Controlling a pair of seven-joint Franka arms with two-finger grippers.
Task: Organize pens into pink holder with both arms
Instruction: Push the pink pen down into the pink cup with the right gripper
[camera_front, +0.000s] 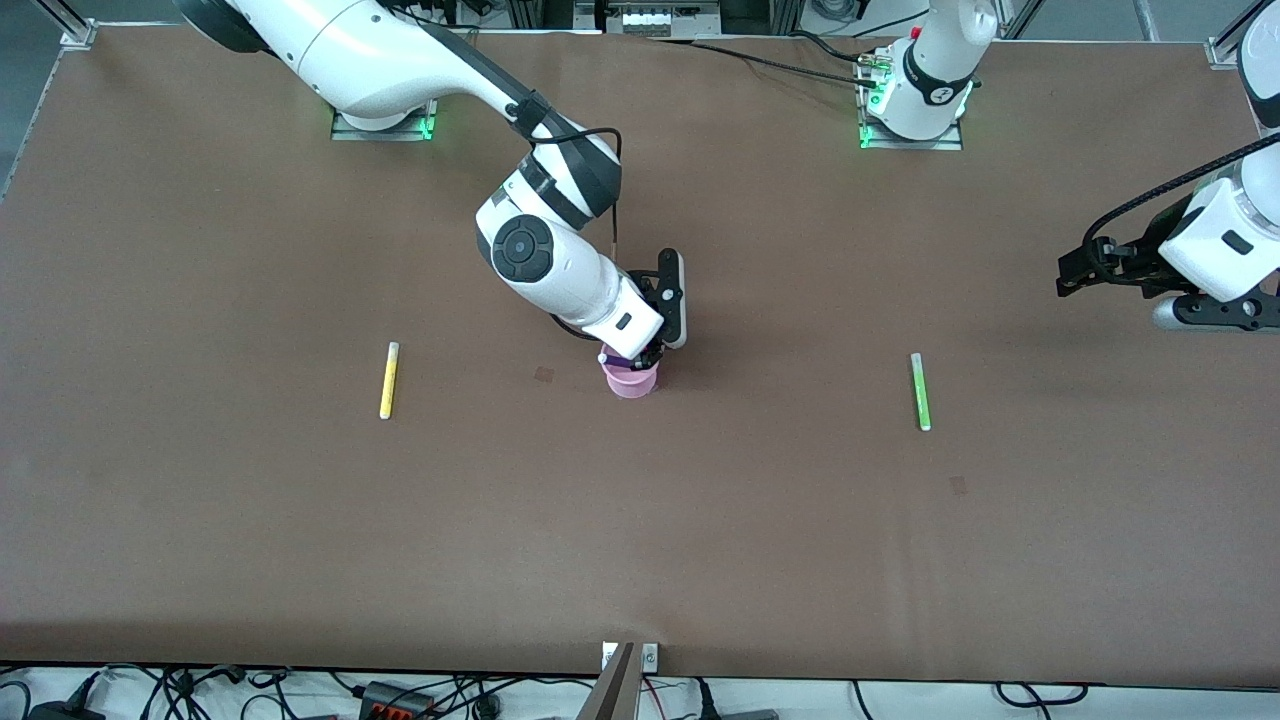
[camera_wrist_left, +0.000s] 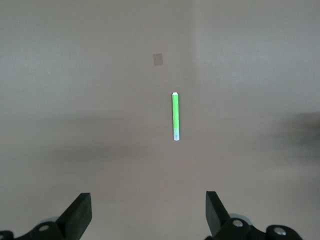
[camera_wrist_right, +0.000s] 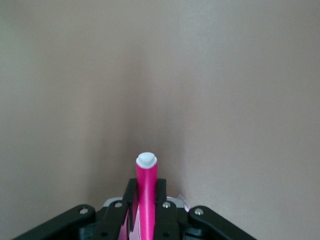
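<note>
Two pens lie loose on the brown counter (camera_front: 200, 540): a yellow pen (camera_front: 388, 380) toward the right arm's end and a green pen (camera_front: 920, 391) toward the left arm's end, well apart, each flat and about as near the front camera as the other. The pink holder (camera_front: 631, 379) stands upright between them near the counter's middle. The right pincer (camera_front: 640, 356) sits directly over the holder's mouth, its fingers (camera_wrist_right: 161, 200) closed tight on a magenta pen (camera_wrist_right: 146, 200) held along them, white cap outward. A purple shade shows at the holder's rim under the pincer; what it is cannot be told. The left pincer (camera_wrist_left: 147, 212) hangs above the counter at the left arm's end, fingers spread wide and gripping nothing, the green pen in its wrist view. The left arm waits.
</note>
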